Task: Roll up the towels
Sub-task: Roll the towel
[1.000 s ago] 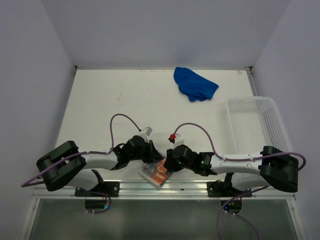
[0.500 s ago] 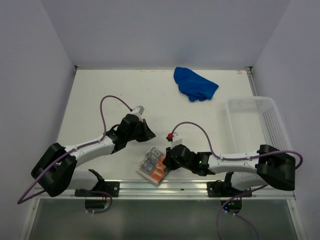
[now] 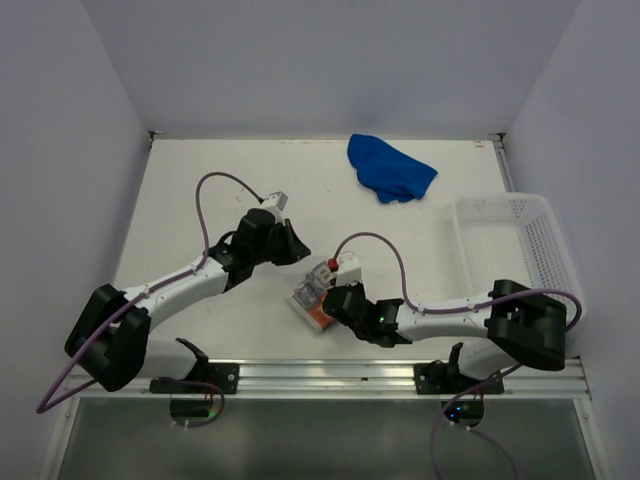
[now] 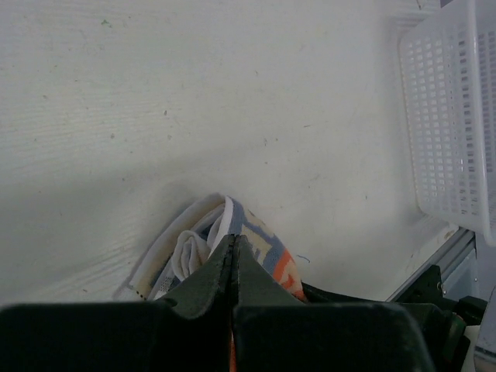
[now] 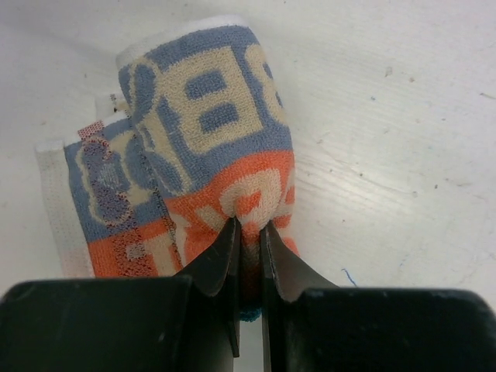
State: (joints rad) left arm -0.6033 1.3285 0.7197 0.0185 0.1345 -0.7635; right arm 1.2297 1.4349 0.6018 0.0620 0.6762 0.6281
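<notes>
Right gripper [image 5: 248,226]: clenched on the patterned towel [image 5: 205,108]. A pinch of the orange edge is held between the two fingertips, as seen from the right wrist. The jaws are nearly together, with only the cloth fold between them.

Patterned towel: laid on the table [image 3: 200,200] near the front edge, roughly centred between the two arms. It is partly rolled. In the right wrist view a rounded, curled bulk is seen with grey-blue block lettering on top. A flatter layer with a white hem is left sticking out on its left. Coiled layers at one end are visible from the left wrist. How tight the roll is cannot be told.

Left gripper [image 4: 233,240]: closed, fingers pressed flat together, nothing seen between them. In the top view it is placed near the patterned towel, on its far-left side, and appears apart from it. From its own camera the tips overlap the towel's outline, so contact cannot be judged from that view alone.

Blue towel [image 3: 390,168]: crumpled in a heap at the far edge of the table, right of centre, well apart from both grippers. Not rolled.

Basket [image 3: 495,255]: white mesh, set at the right edge of the table, beside the right arm.
</notes>
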